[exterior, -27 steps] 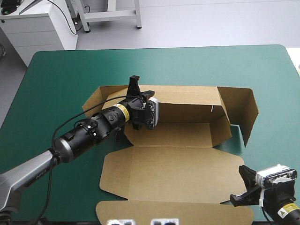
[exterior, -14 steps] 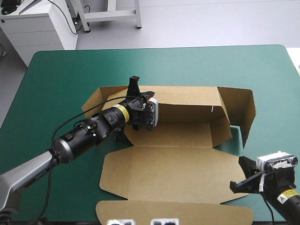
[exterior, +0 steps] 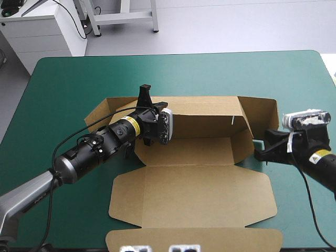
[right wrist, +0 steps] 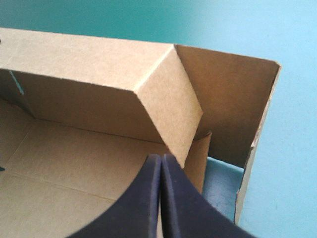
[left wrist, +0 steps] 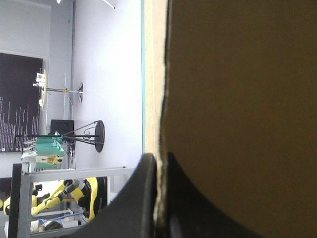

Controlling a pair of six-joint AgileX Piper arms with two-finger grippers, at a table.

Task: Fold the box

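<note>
The brown box (exterior: 189, 194) lies mid-table, its back wall raised and its lid panel flat toward the front. My left gripper (exterior: 147, 105) is at the back wall's left end; in the left wrist view its black fingers (left wrist: 148, 198) pinch the edge of the brown board (left wrist: 237, 99). My right gripper (exterior: 258, 154) sits at the box's right end, well above the table. In the right wrist view the right gripper (right wrist: 161, 163) is shut in a pointed arch, tip against the folded corner flap (right wrist: 173, 109), with the tall end flap (right wrist: 233, 109) just beyond.
The teal-green cover (exterior: 68, 79) shows bare behind and to both sides of the box. The lid's front tab (exterior: 194, 239) reaches the table's front edge. A white cabinet (exterior: 42, 31) stands beyond the back left corner.
My right gripper moved from the table's front right corner up to the box's right end. The right end flap swung inward. My left gripper shifted slightly left with the wall.
</note>
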